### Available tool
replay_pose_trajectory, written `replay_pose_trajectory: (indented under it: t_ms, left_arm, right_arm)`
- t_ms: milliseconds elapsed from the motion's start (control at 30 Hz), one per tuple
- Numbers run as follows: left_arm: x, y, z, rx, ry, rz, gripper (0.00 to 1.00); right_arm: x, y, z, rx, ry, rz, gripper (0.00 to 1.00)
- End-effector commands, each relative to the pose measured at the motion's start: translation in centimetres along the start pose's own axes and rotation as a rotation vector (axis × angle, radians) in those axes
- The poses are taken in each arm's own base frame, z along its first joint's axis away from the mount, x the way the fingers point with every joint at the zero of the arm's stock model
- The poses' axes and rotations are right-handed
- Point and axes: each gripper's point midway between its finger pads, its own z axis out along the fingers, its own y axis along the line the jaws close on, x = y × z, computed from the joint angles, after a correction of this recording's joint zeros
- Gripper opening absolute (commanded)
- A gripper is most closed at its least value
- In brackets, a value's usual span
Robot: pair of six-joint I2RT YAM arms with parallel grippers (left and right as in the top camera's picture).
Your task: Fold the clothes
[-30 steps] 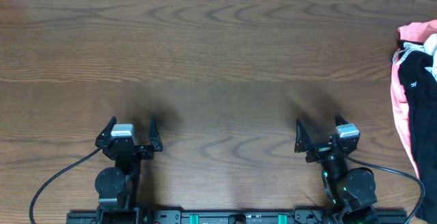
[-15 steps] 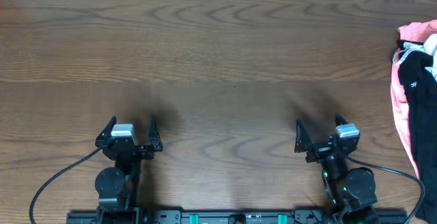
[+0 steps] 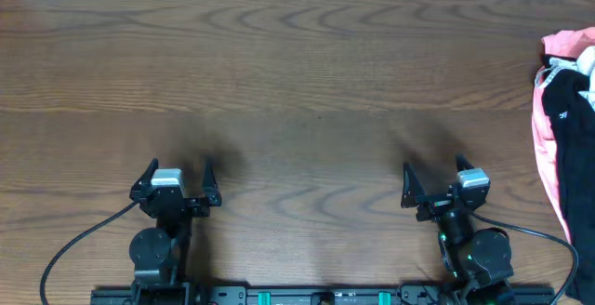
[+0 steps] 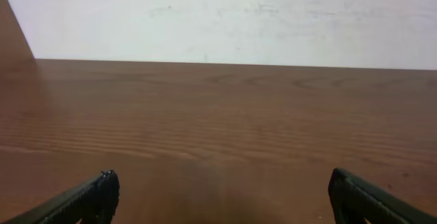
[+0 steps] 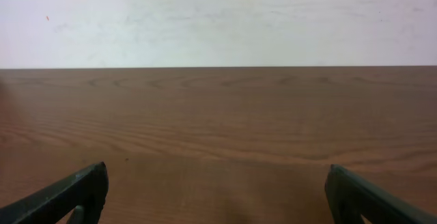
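Fingers (image 4: 85, 198) spread wide, brown wood-grain table (image 3: 297, 72), white wall (image 5: 218, 19)

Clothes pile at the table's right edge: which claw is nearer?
Right. The right claw sits left of the clothes pile, closer to the robot's base. The left claw is farther left, across the table. Both are open, holding nothing.

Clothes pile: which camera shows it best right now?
Overhead. Only there does the clothes pile appear, at the right edge of the table: pink, black and a little white cloth, partly cut off by the frame. Both wrist views show just bare table and wall, no cloth.
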Motion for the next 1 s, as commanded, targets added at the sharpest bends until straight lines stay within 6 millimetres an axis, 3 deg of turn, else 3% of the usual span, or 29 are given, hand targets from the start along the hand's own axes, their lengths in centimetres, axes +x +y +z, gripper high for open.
replay_pose_trajectory:
  t_ms: [0,700,967]
  left_arm:
    - [1.7,0.3,0.2,-0.014,0.042,0.016,0.98]
    - [1.7,0.3,0.2,-0.014,0.042,0.016,0.98]
    - [1.7,0.3,0.2,-0.014,0.042,0.016,0.98]
  right_arm:
    - [0.0,-0.2,0.0,0.006,-0.001,0.018,0.99]
    - [-0.1,-0.5,0.0,0.025,-0.007,0.007,0.99]
    - [-3.4,0.9,-0.3,-0.047,-0.124,0.056,0.99]
